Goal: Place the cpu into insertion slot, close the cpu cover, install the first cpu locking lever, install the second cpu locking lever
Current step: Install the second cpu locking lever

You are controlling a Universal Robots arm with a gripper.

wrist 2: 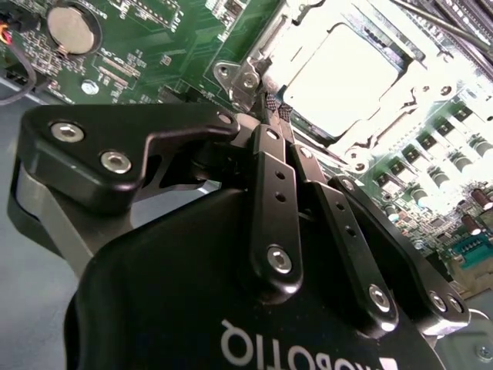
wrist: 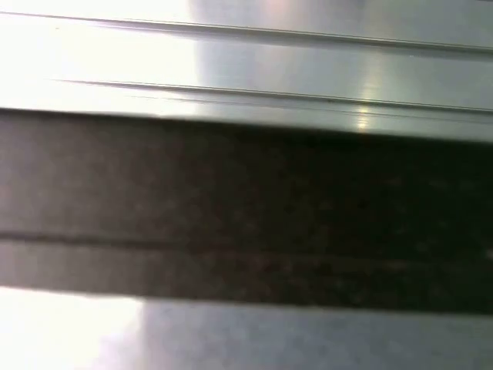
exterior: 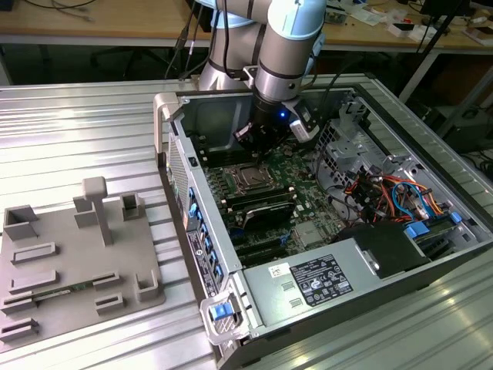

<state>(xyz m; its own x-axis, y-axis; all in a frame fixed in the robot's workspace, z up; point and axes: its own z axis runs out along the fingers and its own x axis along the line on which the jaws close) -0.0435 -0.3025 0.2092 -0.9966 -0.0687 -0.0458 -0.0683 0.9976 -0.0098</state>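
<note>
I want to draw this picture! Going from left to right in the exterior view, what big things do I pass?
Flat grey plastic holder tray with pegs → blue latch on the computer case corner → square silver-rimmed processor socket → bundle of orange and blue cables.

Lab — cluttered workbenches (exterior: pixel 100 19), cables

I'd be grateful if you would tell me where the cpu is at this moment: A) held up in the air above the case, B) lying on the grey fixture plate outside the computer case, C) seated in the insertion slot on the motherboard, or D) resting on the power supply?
C: in the second wrist view the cpu lies flat inside the insertion slot, its silver top framed by the metal rim, with the gripper just beside the socket's corner.
</note>
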